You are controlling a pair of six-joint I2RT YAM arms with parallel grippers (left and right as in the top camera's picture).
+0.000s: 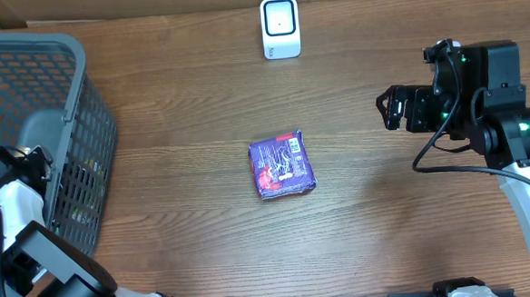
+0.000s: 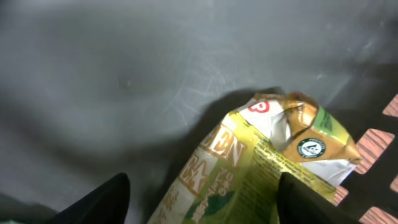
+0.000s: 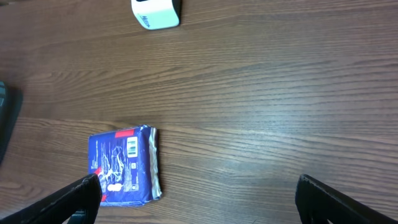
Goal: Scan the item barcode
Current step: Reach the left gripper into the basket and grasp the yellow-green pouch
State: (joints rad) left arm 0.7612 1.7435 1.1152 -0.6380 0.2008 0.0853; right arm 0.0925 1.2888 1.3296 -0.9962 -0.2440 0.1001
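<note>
Left claw (image 2: 202,186) hangs open over a yellow-green bag (image 2: 261,162) in my grey basket (image 1: 82,131). Right claw (image 3: 199,186) gapes wide. Purple packet (image 1: 282,165), barcode up, lies mid-table; white scanner (image 1: 280,27) sits farther back.

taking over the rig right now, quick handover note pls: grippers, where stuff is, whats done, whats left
Left gripper: open, down inside the grey basket, fingers either side of a yellow-green packet, not closed on it.
Right gripper: open, empty, hovering over the table to the right of the purple packet.
Purple packet: flat mid-table, barcode up, apart from the white scanner at the far edge.
Done: nothing is held; I cannot tell whether the purple packet has been scanned.
Left: grip the yellow-green packet, lift it out, and show its barcode to the scanner.
</note>
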